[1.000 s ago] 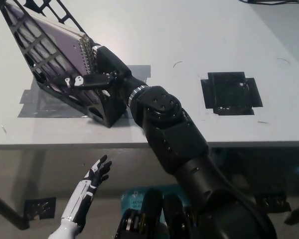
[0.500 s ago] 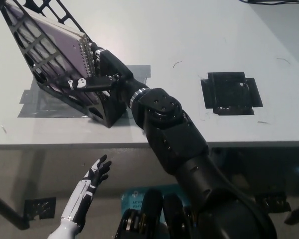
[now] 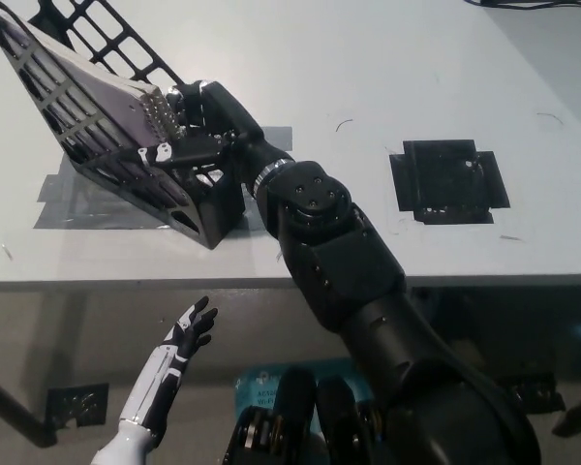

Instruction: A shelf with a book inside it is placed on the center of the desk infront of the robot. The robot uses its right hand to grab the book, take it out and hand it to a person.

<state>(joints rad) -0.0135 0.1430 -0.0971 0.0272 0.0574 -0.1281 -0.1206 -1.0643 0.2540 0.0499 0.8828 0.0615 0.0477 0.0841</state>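
Across the upper left of the frame, the bench (image 3: 387,77) carries the black lattice shelf (image 3: 87,145), which now leans further toward the near table edge than a second ago, its base on grey tape. Inside it, the spiral-bound book (image 3: 116,102) has tipped with it and sits slightly lower in the frame, not yet out. The black right hand (image 3: 189,136) has pushed up to the book's spiral edge and appears closed on it (the fingers are partly hidden by the lattice). This suggests the grasp is made and extraction can begin. At lower left, below the bench edge, the white left hand (image 3: 179,354) rests with fingers spread.
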